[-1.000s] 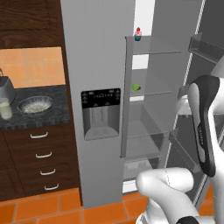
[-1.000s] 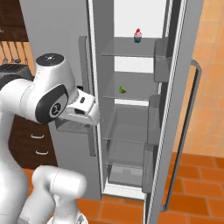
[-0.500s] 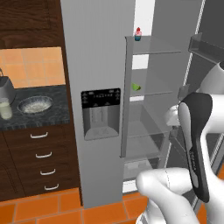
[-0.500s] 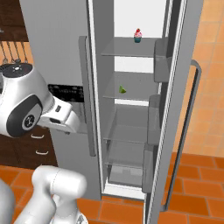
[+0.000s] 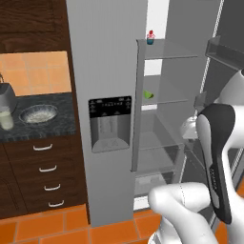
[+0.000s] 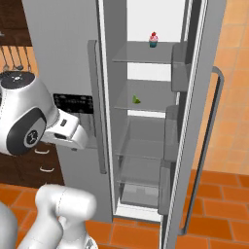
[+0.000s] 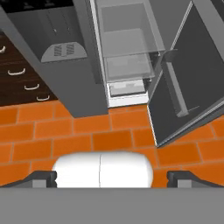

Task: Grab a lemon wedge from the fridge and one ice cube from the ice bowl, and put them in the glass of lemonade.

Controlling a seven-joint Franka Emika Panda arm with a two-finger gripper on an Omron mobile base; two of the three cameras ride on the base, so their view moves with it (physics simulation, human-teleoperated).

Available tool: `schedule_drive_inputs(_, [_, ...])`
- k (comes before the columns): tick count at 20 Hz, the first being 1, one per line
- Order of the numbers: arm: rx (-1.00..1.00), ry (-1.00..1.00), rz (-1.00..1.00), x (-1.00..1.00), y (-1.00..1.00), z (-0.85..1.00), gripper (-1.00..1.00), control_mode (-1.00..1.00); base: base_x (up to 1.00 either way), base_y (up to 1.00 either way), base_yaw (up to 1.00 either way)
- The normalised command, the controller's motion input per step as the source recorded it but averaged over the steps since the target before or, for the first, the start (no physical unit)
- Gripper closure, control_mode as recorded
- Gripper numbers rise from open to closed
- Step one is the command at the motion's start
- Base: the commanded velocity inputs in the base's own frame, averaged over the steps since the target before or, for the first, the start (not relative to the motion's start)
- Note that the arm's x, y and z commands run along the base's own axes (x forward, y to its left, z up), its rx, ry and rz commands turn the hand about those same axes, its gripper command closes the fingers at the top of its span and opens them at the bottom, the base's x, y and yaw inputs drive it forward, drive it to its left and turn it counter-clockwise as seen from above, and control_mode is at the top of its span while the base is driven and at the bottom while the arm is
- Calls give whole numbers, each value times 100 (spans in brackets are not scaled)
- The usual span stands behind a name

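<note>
Swung further left and lower across the fridge [image 6: 73,58] front than half a second ago, elbow now low in the left base view; nothing else shifted. Right fridge door open, left door shut, black dispenser panel [image 5: 110,123] on it. Lemon wedge [image 5: 148,95] lying on the second glass shelf inside, near its left front edge; seen again in the right base view [image 6: 136,99] as a small green-yellow wedge. Pink-topped cupcake [image 6: 153,40] one shelf higher, at the back. Fingers [image 7: 109,177] spread as wide as they go, holding nothing, pointed down at the orange floor tiles [image 7: 65,131] before the fridge, well apart from the wedge. Lower shelves and bottom drawer of the fridge visible past them in the hand view. Over on the dark table [image 5: 62,124] left of the fridge: ice bowl [image 5: 38,114] with whitish contents, glass of lemonade [image 5: 5,118] just beside it to the left, toaster [image 5: 5,96] behind the glass, partly cut by the frame edge
</note>
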Motion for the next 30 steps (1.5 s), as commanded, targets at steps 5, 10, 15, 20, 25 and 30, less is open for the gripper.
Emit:
schedule_drive_inputs(5, [0, 0, 0, 0, 0, 0, -100, 100, -1, -83, 25])
schedule_drive_inputs(10, [0, 0, 0, 0, 0, 0, -100, 100, 25, -39, 19])
schedule_drive_inputs(15, [0, 0, 0, 0, 0, 0, -100, 100, 64, -7, -3])
schedule_drive_inputs(20, [0, 0, 0, 0, 0, 0, -100, 100, 32, -30, -13])
schedule_drive_inputs(25, [0, 0, 0, 0, 0, 0, -100, 100, 40, -19, -13])
schedule_drive_inputs(30, [0, 0, 0, 0, 0, 0, -100, 100, 53, -3, -12])
